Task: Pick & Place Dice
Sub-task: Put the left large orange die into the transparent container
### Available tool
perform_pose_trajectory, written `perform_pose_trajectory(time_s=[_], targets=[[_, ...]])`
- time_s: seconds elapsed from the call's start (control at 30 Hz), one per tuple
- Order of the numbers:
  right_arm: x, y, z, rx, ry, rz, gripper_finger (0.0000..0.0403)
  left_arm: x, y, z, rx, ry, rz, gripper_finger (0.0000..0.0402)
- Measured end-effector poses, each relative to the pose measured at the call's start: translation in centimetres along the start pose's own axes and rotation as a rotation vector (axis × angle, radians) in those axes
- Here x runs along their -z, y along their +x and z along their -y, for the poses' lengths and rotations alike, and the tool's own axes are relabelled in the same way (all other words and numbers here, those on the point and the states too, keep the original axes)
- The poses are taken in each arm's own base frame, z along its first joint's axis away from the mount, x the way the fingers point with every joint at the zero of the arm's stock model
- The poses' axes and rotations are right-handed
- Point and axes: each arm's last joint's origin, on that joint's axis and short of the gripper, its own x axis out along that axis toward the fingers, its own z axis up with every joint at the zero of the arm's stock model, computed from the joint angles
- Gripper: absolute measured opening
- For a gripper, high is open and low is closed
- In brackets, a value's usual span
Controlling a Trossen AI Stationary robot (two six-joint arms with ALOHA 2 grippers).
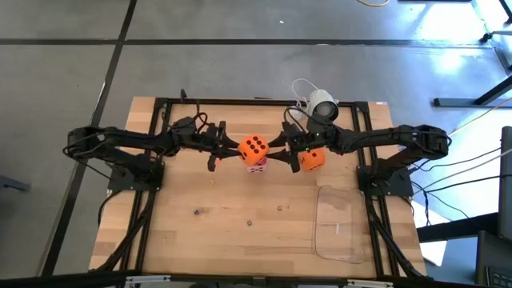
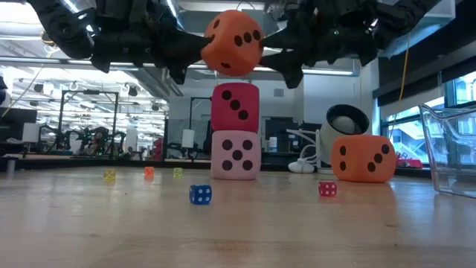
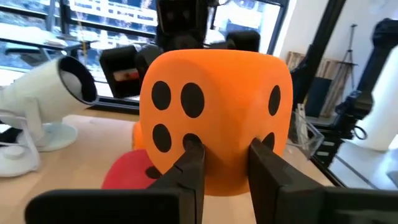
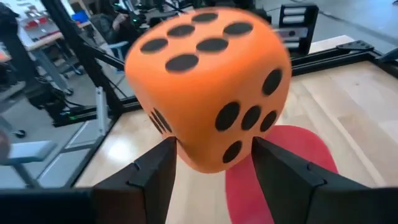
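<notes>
An orange die (image 2: 232, 42) hangs tilted just above a red die (image 2: 236, 106), which stands on a pale pink die (image 2: 236, 155) at mid-table. My left gripper (image 1: 232, 149) comes at the orange die from the table's left and is shut on it. My right gripper (image 1: 282, 149) is open on the die's right side. Its fingers (image 4: 155, 171) stand on either side of the die's lower corner (image 4: 211, 158); whether they touch it, I cannot tell. A second orange die (image 1: 313, 159) rests on the table under my right arm. My left gripper pinches the low part of the orange die's left-facing side (image 3: 227, 165) between its two fingers (image 3: 193, 162). The fingers come level from the table's left. The die is lifted clear of the red die and sits tilted.
A white round camera (image 1: 322, 104) stands behind the second orange die. A clear plastic container (image 1: 336, 224) lies at the near right. Several tiny dice lie on the wood, among them a blue one (image 2: 200, 194) and a red one (image 2: 327, 189).
</notes>
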Motion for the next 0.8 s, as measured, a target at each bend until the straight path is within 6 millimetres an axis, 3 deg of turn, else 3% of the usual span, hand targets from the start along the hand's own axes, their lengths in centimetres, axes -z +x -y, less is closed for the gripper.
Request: perform_pose_trajectory(time_s=[0.47, 0.8], targets=[[-2.4, -3.7, -0.3, -0.030, 0.005, 0.025, 0.0208, 0.4, 0.2, 0.8, 0.059, -0.064, -0.040, 0.0065], [-5.7, -7.5, -0.9, 0.226, -0.064, 0.283, 0.0208, -1.6, 2.5, 3.6, 0.095, 0.013, -0.037, 0.0065]])
